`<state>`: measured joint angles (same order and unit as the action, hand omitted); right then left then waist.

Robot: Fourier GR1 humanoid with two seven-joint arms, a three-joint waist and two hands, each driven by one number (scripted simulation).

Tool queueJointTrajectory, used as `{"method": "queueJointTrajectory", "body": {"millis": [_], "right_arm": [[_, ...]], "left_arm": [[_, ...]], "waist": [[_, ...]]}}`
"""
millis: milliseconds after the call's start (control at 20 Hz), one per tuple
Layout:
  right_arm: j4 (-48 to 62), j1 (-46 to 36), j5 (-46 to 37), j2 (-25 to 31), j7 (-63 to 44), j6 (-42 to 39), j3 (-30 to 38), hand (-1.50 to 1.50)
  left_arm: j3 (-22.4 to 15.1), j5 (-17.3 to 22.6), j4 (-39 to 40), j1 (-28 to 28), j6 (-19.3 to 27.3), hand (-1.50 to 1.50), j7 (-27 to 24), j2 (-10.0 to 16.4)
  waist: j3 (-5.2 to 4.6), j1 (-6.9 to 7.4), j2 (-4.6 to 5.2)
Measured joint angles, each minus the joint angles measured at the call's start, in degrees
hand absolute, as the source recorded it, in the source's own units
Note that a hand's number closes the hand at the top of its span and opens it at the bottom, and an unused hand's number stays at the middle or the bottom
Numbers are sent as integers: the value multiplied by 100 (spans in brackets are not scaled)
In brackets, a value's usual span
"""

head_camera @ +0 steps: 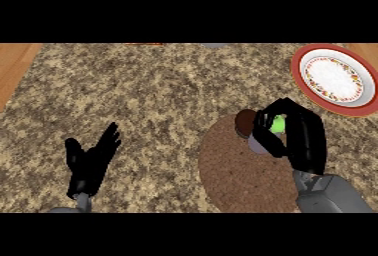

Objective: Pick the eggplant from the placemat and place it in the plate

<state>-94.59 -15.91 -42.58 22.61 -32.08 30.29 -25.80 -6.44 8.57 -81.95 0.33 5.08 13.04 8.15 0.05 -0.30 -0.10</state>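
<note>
Though partly hidden, the eggplant (246,121) shows at the far edge of the placemat (236,180). Our right hand (299,137) is curled round it, and a green bit peeks between the fingers. We can't tell if it's lifted. The plate (367,107) lies beyond the placemat, to the right and apart. Our left hand (88,160) is well left of the placemat, fingers straight, held above the surface (148,95).

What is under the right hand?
The eggplant, gripped by the right hand, over the brown placemat. The hand covers its middle; contact with the mat cannot be seen.
</note>
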Motion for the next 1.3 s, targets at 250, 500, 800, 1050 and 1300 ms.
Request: {"method": "queueJointTrajectory", "body": {"millis": [250, 500, 800, 1050, 1300], "right_arm": [[136, 155, 646, -57, 457, 443, 779, 150], [996, 81, 1751, 10, 1781, 734, 1700, 150], [2776, -588, 2487, 260, 3273, 849, 2804, 150], [4416, -1464, 2945, 593, 4331, 674, 3593, 150], [5816, -2090, 3242, 945, 5318, 456, 4187, 150]], "left_arm": [[-38, -76, -18, 135, -25, 0, -233, -70], [-27, -92, -50, 96, -46, 0, -138, -75], [-52, -132, -91, 104, -67, 0, -146, -108], [-40, -90, -54, 14, -160, 0, -101, -115], [-63, -126, -8, -73, -198, 0, -136, -135]], "waist": [[7, 24, 4], [9, 62, 18], [14, 144, 46], [15, 235, 85], [27, 332, 130]]}}
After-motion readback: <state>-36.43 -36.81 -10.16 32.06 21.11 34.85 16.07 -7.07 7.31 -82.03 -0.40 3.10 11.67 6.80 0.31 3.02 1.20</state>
